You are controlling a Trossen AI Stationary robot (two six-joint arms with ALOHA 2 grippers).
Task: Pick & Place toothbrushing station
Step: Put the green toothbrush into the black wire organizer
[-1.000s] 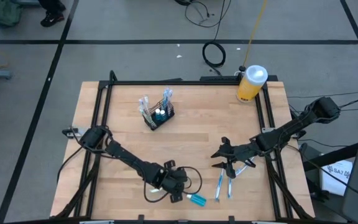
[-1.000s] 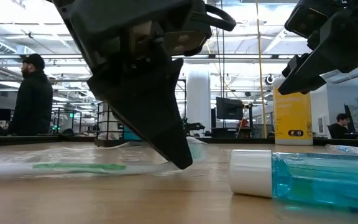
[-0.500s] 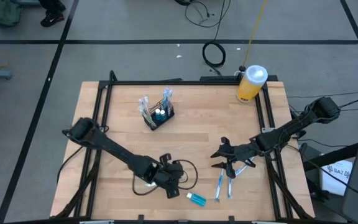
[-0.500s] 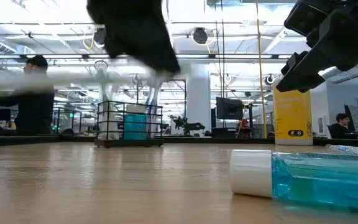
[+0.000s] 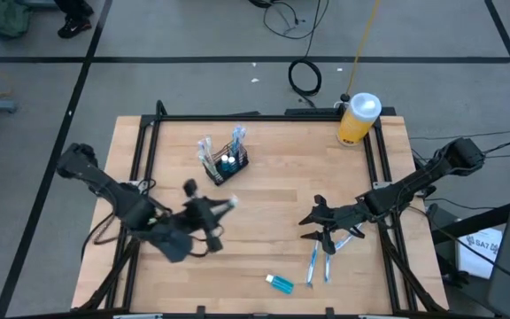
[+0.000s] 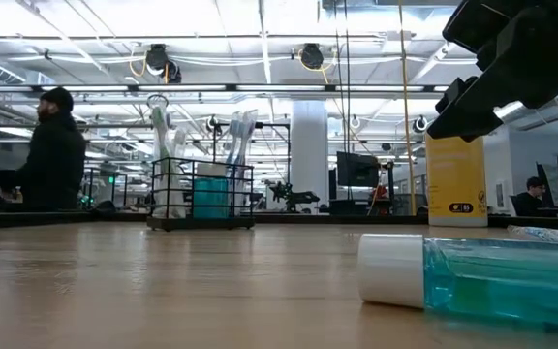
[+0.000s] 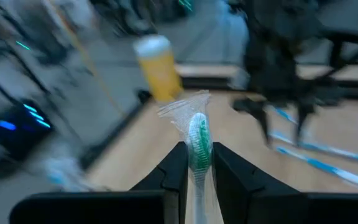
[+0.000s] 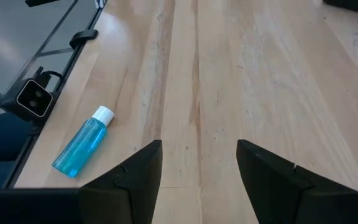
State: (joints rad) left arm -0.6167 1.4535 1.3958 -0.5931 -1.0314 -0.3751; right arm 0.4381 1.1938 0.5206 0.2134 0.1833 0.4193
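Observation:
The toothbrushing station, a black wire-mesh caddy (image 5: 224,161) (image 6: 201,194), stands on its base at the table's far middle with brushes upright in it. My left gripper (image 5: 209,213) (image 7: 199,163) hovers over the table's left-middle, near of the caddy. It is shut on a green toothbrush in a clear wrapper (image 7: 197,130) (image 5: 228,204). My right gripper (image 5: 312,218) (image 8: 197,158) hangs open over the right-middle of the table, nothing between its fingers. My left gripper pinches the wrapped toothbrush (image 7: 199,155) between its two fingers. The green end and the wrapper's crumpled tip (image 7: 188,106) stick out past the fingertips, along the fingers. The fingers point nearly level toward the table's right. The brush is lifted clear of the table.
A yellow bottle with a white cap (image 5: 359,119) (image 6: 456,179) stands at the far right corner. A small blue bottle (image 5: 280,283) (image 8: 82,144) lies near the front edge. Two blue toothbrushes (image 5: 319,262) lie below my right gripper. A person (image 6: 54,150) stands in the room beyond.
My left gripper has risen from the table by the front edge and swung toward the left and far side. It has tipped from pointing down to nearly level. The wrapped toothbrush went up with it, lifted clear. The blue bottle stays where it was.

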